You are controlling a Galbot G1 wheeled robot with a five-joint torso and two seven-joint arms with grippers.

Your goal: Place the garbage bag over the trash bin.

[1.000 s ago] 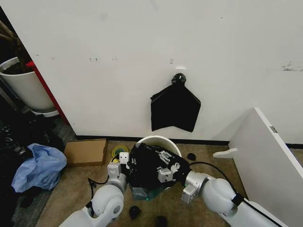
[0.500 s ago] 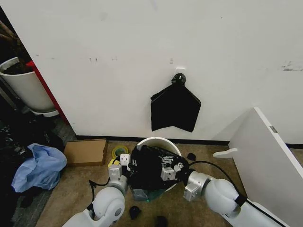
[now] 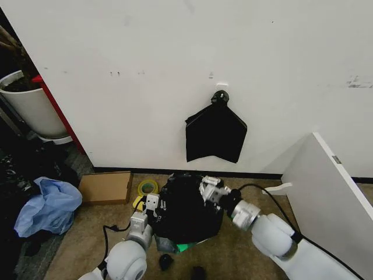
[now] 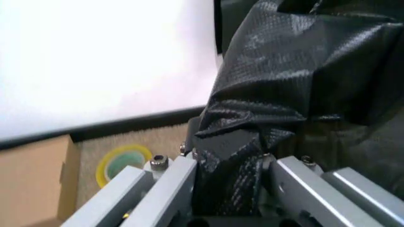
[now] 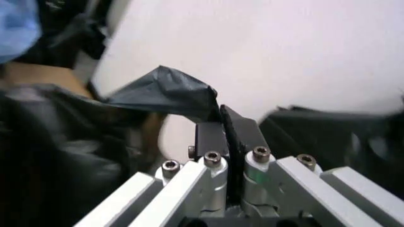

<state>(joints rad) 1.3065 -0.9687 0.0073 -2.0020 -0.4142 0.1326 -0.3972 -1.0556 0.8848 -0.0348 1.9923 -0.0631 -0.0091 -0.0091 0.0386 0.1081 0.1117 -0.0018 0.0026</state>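
the garbage bag (image 3: 185, 207), glossy, wrinkled black plastic, drapes over the trash bin below the wall, left gripper (image 3: 152, 203) and right gripper (image 3: 210, 188) each clamped on its edges.

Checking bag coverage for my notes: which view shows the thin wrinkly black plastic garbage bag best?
The head view: the thin wrinkly black plastic garbage bag appears whole, stretched between left gripper and right gripper. Each wrist view gives a close-up of a pinched fold.
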